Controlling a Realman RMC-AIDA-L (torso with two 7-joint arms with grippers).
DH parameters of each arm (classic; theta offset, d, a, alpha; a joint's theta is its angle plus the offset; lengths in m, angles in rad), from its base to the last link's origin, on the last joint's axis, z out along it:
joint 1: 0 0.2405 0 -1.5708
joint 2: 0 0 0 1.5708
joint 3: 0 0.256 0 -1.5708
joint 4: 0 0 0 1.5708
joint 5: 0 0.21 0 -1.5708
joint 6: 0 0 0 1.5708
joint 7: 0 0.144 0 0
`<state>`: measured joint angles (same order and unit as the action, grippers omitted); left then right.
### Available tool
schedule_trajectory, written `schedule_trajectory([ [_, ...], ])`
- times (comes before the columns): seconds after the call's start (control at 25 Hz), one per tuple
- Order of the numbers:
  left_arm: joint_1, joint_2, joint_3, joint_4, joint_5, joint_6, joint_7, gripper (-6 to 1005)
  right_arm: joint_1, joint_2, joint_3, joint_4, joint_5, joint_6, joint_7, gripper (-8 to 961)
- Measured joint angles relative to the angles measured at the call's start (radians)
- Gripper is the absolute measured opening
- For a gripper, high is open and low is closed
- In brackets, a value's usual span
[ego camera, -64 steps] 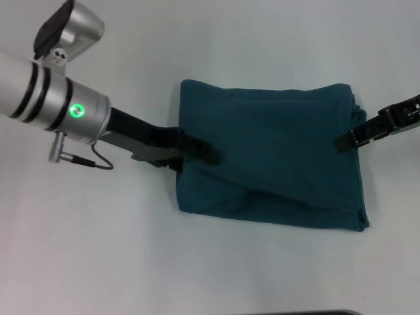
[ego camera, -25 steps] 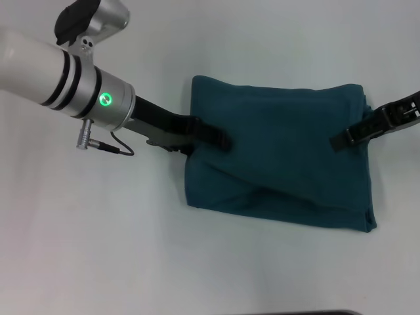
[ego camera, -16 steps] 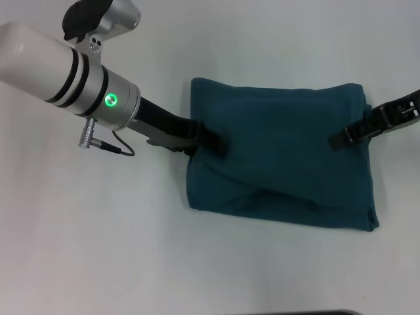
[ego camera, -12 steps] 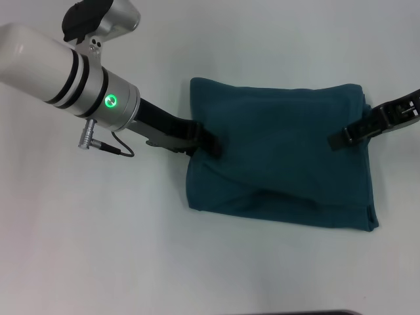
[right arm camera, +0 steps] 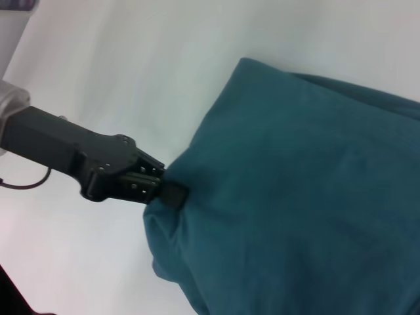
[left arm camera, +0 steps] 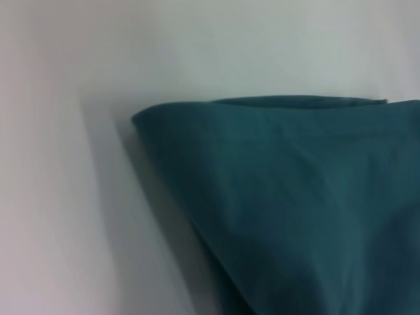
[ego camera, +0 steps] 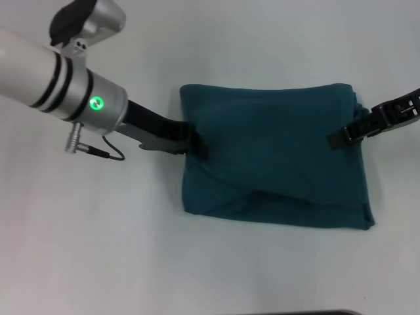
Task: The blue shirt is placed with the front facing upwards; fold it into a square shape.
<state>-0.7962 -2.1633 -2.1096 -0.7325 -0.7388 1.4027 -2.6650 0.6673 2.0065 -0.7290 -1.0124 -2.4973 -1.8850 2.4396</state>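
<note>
Fabric dominates the scene: the blue shirt (ego camera: 275, 154) lies on the white desk (ego camera: 131, 249), folded into a thick, roughly rectangular bundle with no lettering or neck tag showing on its upper face. A soft diagonal crease runs across its nearer half, and the corner nearest the robot on the right side looks slightly rumpled. The left tool (ego camera: 197, 143) sits at the left edge of the bundle, about midway along that side, its black fingers (right arm camera: 172, 194) pushed into the cloth so that the edge puckers around them; whether they are pinched on a layer or merely tucked under it cannot be told. From the left wrist view only a rounded folded corner of the shirt and bare desk appear. The right tool (ego camera: 341, 136) rests on the opposite side, its dark tip lying over the upper surface just inside the right edge, touching the cloth; how far its fingers are parted cannot be told either. Both arms reach in from their own sides, with the bundle lying folded between them.
</note>
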Motion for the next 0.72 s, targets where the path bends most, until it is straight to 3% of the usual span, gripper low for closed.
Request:
schedule_trajectory([
  [0.16,0.049,0.004,-0.048,-0.072,-0.007,0.046,-0.001,131,-0.001,0.0,0.003,0.0,0.0,0.002,-0.001,580],
  [0.44,0.163,0.039,-0.132,-0.177,0.001,0.11,-0.024,108,0.0,-0.001,0.005,0.0,0.0,0.003,0.002,580],
  [0.72,0.226,0.053,-0.149,-0.231,0.004,0.182,-0.029,105,0.01,-0.005,0.005,0.0,0.0,0.003,0.007,579],
])
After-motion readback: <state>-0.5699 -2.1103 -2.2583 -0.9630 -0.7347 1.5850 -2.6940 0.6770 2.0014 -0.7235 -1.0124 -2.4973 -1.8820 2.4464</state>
